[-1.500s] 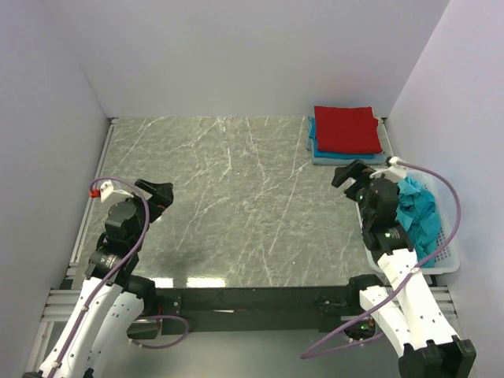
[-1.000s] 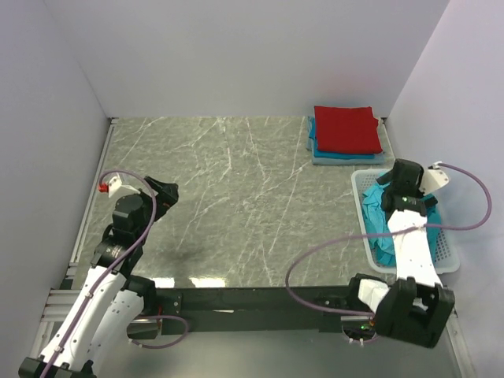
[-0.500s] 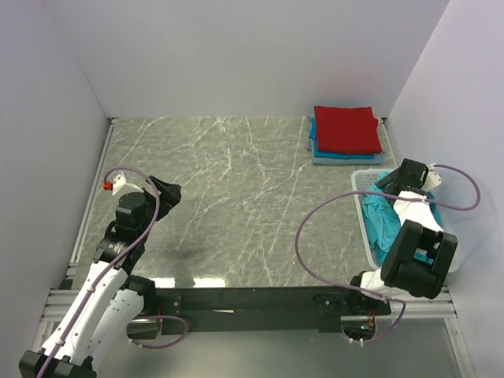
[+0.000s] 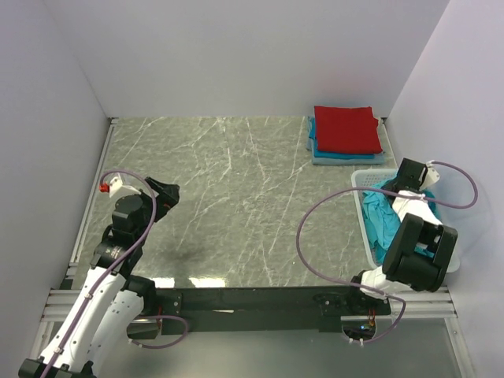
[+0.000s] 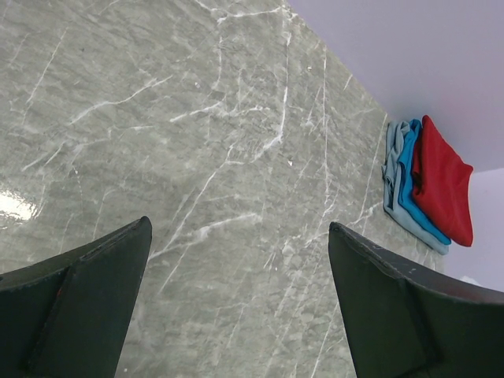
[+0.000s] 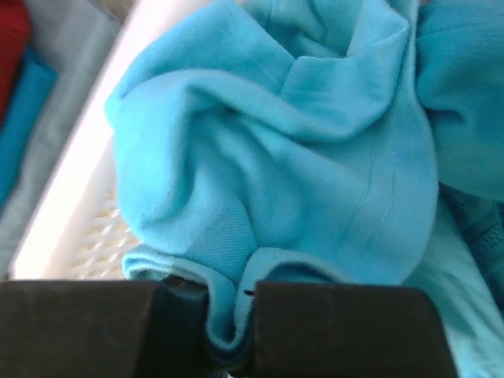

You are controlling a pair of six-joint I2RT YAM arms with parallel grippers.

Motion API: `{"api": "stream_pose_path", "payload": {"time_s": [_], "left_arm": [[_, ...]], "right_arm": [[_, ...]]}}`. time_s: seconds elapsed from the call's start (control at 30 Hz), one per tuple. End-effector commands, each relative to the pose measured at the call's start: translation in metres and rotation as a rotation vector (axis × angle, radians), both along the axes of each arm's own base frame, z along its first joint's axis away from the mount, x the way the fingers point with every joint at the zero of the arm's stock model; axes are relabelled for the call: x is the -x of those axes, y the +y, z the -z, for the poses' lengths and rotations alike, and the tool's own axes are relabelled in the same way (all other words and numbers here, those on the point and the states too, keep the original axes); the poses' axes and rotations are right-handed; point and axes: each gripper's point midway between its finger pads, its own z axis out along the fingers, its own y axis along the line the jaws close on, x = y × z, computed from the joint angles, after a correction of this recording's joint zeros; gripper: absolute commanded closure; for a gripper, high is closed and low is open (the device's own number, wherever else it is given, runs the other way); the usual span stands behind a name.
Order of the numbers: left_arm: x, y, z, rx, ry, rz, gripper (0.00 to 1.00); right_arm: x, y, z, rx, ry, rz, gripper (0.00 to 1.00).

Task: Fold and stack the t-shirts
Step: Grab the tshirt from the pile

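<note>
A heap of crumpled turquoise t-shirts [image 4: 384, 223] fills the white basket [image 4: 361, 178] at the right. My right gripper [image 4: 398, 189] reaches down into that basket. In the right wrist view it [image 6: 231, 331] is shut on a fold of a turquoise t-shirt [image 6: 276, 157], the cloth pinched between the dark fingers. A folded stack lies at the far right of the table: a red t-shirt [image 4: 346, 128] on top, blue ones [image 4: 316, 146] under it. My left gripper [image 4: 166, 192] hovers open over the table's left side, nothing between its fingers [image 5: 239, 226].
The basket's white lattice wall [image 6: 88, 206] shows left of the pinched cloth. The folded stack appears in the left wrist view too, red t-shirt [image 5: 442, 189] over blue [image 5: 405, 179]. White walls close the marble table [image 4: 236, 189] at back and sides.
My right arm swung right over the basket, dipped into it, and its jaws closed on a turquoise t-shirt. The left arm barely moved and stayed open.
</note>
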Motion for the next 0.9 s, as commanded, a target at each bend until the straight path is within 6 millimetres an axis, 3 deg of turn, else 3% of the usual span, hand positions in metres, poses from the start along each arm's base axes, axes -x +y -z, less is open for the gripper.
{"api": "stream_pose_path", "payload": {"time_s": [0.0,0.33,0.37,0.43,0.47,0.53,0.57,0.63,0.67,0.73,0.77,0.83,0.87], "left_arm": [[-0.001,0.002,-0.013,0.006,-0.042,-0.010,0.01],[-0.001,0.001,-0.014,0.010,-0.044,-0.005,0.01],[-0.001,0.001,-0.014,0.011,-0.047,-0.006,0.01],[-0.001,0.002,-0.015,0.012,-0.049,-0.008,0.01],[-0.001,0.002,-0.015,0.012,-0.049,-0.008,0.01],[-0.001,0.003,-0.014,0.010,-0.044,-0.016,0.00],[0.000,0.003,-0.014,0.009,-0.042,-0.016,0.01],[0.001,0.005,-0.014,0.010,-0.038,-0.026,0.01],[0.001,0.005,-0.013,0.009,-0.037,-0.028,0.01],[0.001,0.007,-0.014,0.009,-0.038,-0.037,0.00],[0.002,0.007,-0.014,0.011,-0.038,-0.038,0.00],[0.002,0.007,-0.016,0.011,-0.039,-0.038,0.01],[0.002,0.007,-0.017,0.012,-0.042,-0.038,0.01]], "right_arm": [[-0.006,-0.009,-0.059,0.085,-0.148,0.016,1.00],[0.027,0.007,-0.192,0.202,-0.316,-0.023,1.00],[0.025,0.013,-0.213,0.209,-0.358,-0.060,1.00],[0.030,0.022,-0.237,0.234,-0.382,-0.117,1.00],[0.031,0.025,-0.263,0.255,-0.427,-0.130,1.00],[0.036,0.034,-0.286,0.261,-0.468,-0.166,1.00],[0.037,0.039,-0.311,0.282,-0.518,-0.185,1.00],[0.038,0.055,-0.336,0.286,-0.577,-0.258,1.00],[0.040,0.062,-0.359,0.307,-0.624,-0.289,1.00],[0.034,0.079,-0.375,0.309,-0.643,-0.366,1.00],[0.037,0.087,-0.399,0.335,-0.680,-0.393,1.00],[0.026,0.103,-0.400,0.328,-0.632,-0.448,1.00],[0.029,0.111,-0.424,0.361,-0.660,-0.471,1.00]]}}
